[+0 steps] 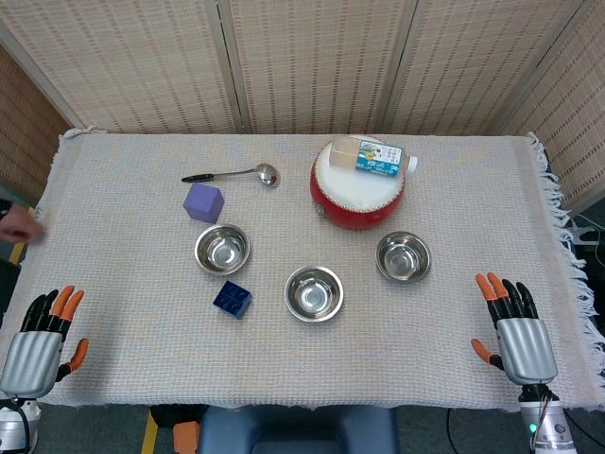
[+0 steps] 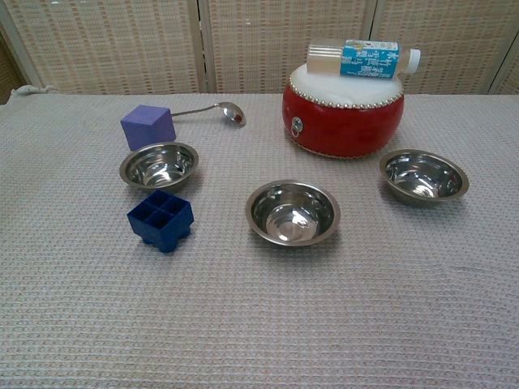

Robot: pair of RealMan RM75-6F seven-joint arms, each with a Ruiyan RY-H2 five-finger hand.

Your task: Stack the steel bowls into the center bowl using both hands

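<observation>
Three steel bowls sit on the cloth-covered table [image 1: 142, 378], none stacked. The center bowl [image 1: 314, 293] is nearest the front edge, midway across. The left bowl [image 1: 222, 249] lies further back and to the left, the right bowl [image 1: 404, 256] further back and to the right; both stand well apart from the center one. All three are upright and empty.

Left hand [image 1: 38, 345] hovers at the front left corner of the table, fingers spread and holding nothing. Right hand [image 1: 518, 336] hovers at the front right corner, fingers likewise apart, nothing in it. Both are well away from the bowls and show only in the head view.

A dark blue block [image 1: 233, 299] sits just in front of the left bowl, between it and the center bowl. A purple cube [image 1: 203, 202] is just behind the left bowl, with a spoon [image 1: 233, 175] behind that. A red drum [image 1: 359, 184] stands at the back, a bottle [image 1: 374, 157] lying on its side on top.
</observation>
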